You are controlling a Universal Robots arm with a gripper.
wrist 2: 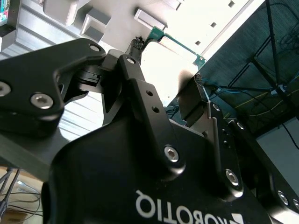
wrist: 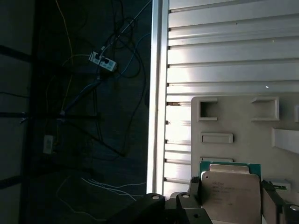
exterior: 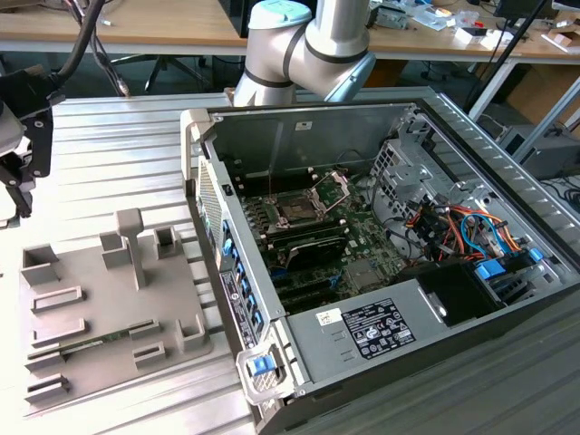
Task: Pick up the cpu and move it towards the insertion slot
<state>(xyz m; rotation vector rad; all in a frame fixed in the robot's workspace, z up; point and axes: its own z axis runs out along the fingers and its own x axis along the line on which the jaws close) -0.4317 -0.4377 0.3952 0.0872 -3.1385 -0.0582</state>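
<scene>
Ribbed silver bench (exterior: 118, 163) carries two big items in the exterior view: one grey plastic tray (exterior: 91, 299) towards the exterior view's left and one open computer case (exterior: 299, 136) towards its right, with one silver arm (exterior: 308, 45) rising behind the case. Beyond the bench edge, in the first wrist view, lies a dark floor strewn with cables.

One cpu (wrist: 231, 198) shows in the first wrist view. It is a small flat square chip with a pale silvery metal top, and a thin green border runs along its far edge. The hand (wrist: 231, 189) is closed on it, with a black finger (wrist: 267, 203) pressed to each of two opposite sides. The chip sits in front of the tray's pale corner, near the bench edge. In the second wrist view the cpu is seen edge-on as a thin green line between the two fingertips. I cannot tell how far it clears the tray.

One insertion slot (exterior: 299, 210) lies on the green board inside the case, well apart from the tray. It has a dark centre and a shiny metal frame, whose lid is tipped up. One long green memory stick (exterior: 91, 343) lies in the tray.
</scene>
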